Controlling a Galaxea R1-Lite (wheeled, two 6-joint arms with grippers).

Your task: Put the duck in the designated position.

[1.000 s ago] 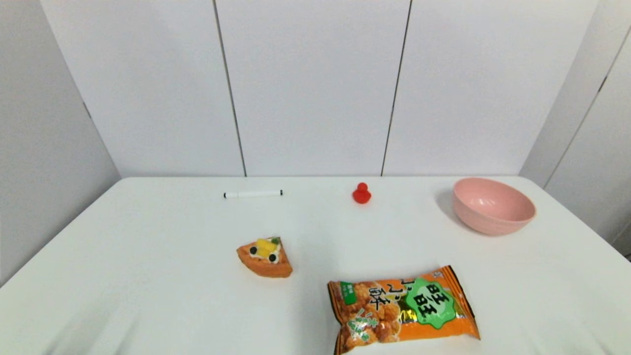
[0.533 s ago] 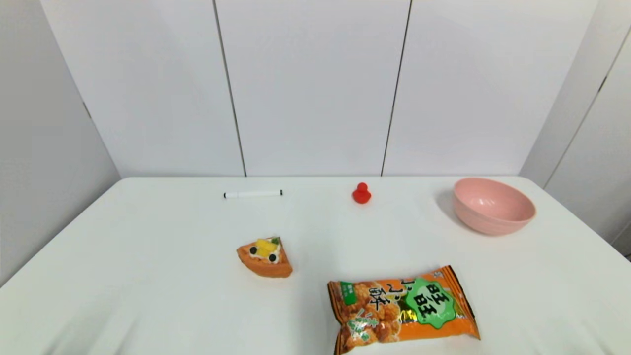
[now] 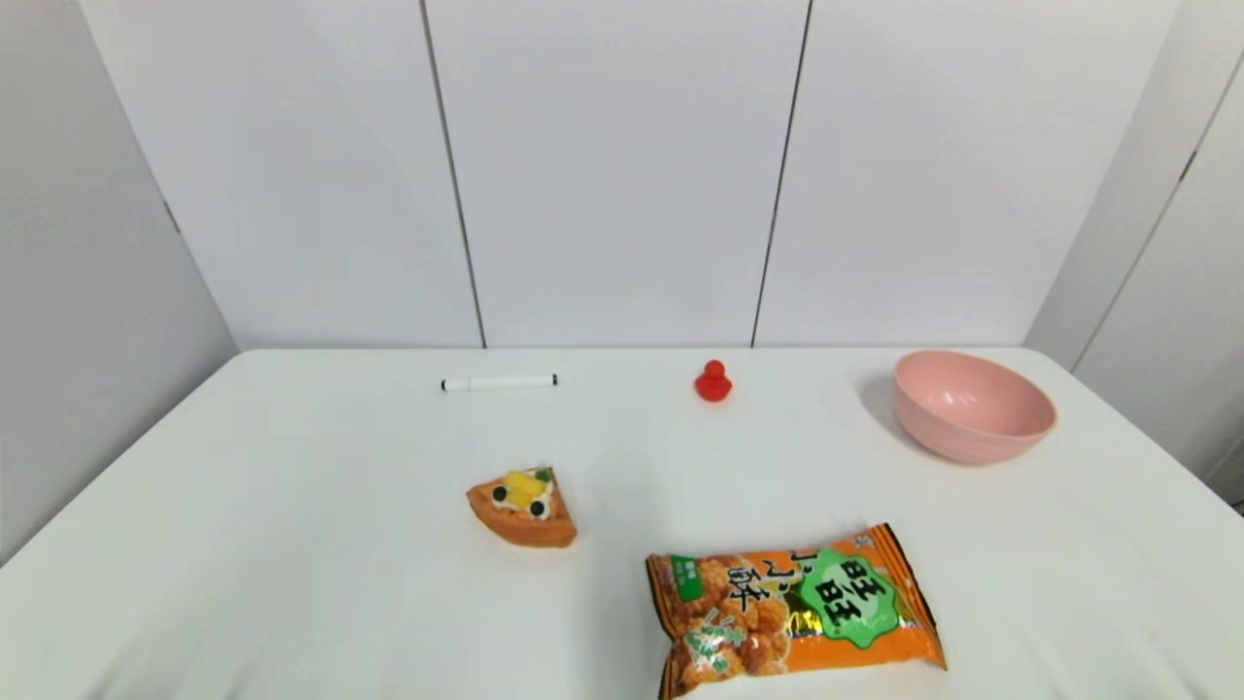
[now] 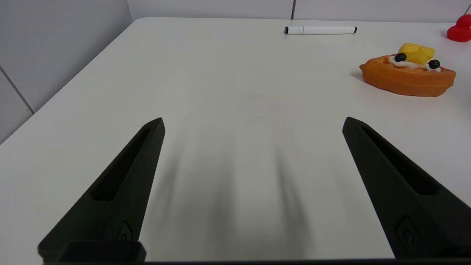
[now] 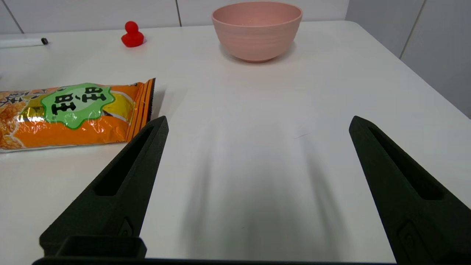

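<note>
The tiny red duck (image 3: 712,381) stands upright near the table's far edge, a bit right of centre; it also shows in the right wrist view (image 5: 133,35) and at the edge of the left wrist view (image 4: 460,29). Neither arm shows in the head view. My left gripper (image 4: 254,123) is open low over the near left of the table, with nothing between its fingers. My right gripper (image 5: 259,123) is open over the near right, also empty, far short of the duck.
A pink bowl (image 3: 972,405) sits at the far right. An orange snack bag (image 3: 792,611) lies near the front, right of centre. An orange cake slice (image 3: 523,507) sits left of centre. A white marker (image 3: 499,382) lies near the far edge.
</note>
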